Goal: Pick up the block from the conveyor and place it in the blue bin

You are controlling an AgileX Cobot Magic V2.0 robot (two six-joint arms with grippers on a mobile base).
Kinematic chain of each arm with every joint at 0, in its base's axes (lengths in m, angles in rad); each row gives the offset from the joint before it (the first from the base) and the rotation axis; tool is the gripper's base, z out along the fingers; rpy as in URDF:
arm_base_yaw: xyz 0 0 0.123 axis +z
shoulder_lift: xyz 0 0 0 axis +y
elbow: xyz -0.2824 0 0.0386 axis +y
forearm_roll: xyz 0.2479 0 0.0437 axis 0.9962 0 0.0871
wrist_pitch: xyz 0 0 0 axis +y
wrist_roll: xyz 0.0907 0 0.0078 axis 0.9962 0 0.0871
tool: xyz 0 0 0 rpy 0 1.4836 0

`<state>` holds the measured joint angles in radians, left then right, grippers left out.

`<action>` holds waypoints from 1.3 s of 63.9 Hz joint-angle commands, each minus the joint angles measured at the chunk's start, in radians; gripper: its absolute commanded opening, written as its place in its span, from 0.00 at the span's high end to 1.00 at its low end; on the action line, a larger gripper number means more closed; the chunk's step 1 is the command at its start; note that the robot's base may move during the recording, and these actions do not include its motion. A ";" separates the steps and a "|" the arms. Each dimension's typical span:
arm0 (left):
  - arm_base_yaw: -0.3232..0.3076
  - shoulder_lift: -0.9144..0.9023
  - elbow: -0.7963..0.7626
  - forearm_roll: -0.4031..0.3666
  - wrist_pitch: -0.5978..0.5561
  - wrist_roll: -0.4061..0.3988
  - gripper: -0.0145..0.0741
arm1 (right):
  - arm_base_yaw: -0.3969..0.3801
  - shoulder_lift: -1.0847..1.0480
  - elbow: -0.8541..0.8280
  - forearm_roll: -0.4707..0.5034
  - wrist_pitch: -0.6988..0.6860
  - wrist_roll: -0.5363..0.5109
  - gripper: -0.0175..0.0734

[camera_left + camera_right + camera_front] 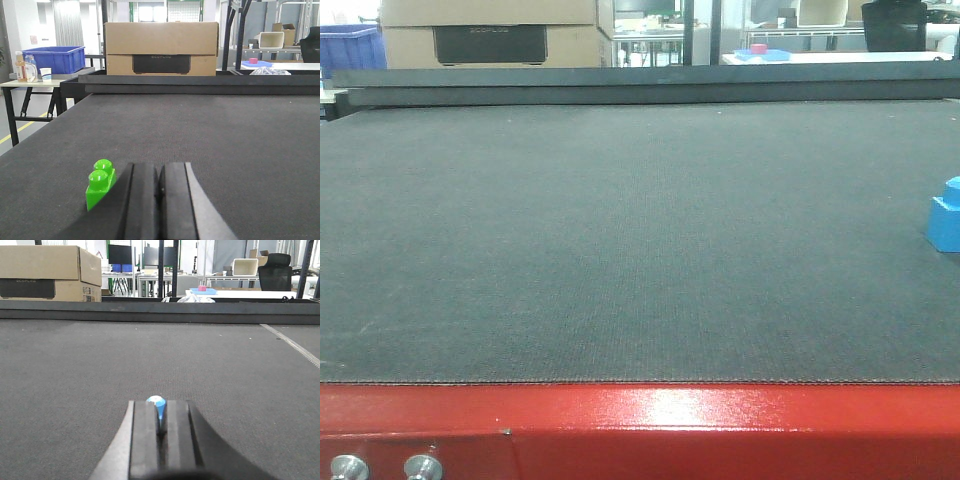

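Exterior front-facing view: the small bright blue stepped plastic block [946,215] is seen resting on the wide dark grey textured conveyor [620,250], beyond the glossy red metal frame [720,420] and at its far right end, partly cut by the picture edge. No gripper is shown there. In the right wrist view the right gripper [160,412] is seen with pads drawn together; a small rounded blue tip [156,404] shows at the seam, judged to lie just past the tips rather than pinched, though this is not certain. The left gripper [161,172] is likewise closed on nothing, a green two-stud brick [100,182] sitting just beside it on the belt. The blue plastic bin [50,57] is stood on a table well beyond the red frame, past the belt's far left corner. The block is judged light, rigid and smooth, likely to slip if pinched on the rounded stud; the flat lower side walls are better clamped, low, with the jaws first opened.
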<state>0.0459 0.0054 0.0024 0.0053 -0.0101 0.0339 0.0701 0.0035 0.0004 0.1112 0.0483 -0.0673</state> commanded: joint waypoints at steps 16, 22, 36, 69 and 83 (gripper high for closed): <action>0.002 -0.005 -0.002 0.005 -0.016 -0.003 0.96 | 0.001 -0.003 0.000 -0.008 -0.020 -0.002 0.98; 0.002 -0.005 -0.002 0.005 -0.016 -0.003 0.96 | 0.001 -0.003 0.000 -0.008 -0.020 -0.002 0.98; 0.002 -0.005 -0.002 0.005 -0.016 -0.003 0.96 | 0.001 -0.003 0.000 -0.008 -0.020 -0.002 0.98; 0.002 -0.005 -0.002 -0.034 -0.123 -0.003 0.96 | 0.001 -0.003 0.000 -0.005 -0.139 -0.002 0.98; 0.002 -0.005 -0.173 -0.048 -0.052 -0.003 0.96 | 0.001 -0.003 -0.219 0.001 -0.030 -0.002 0.98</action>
<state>0.0459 0.0031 -0.0668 -0.0395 -0.0900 0.0339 0.0701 0.0020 -0.0996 0.1112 -0.0115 -0.0673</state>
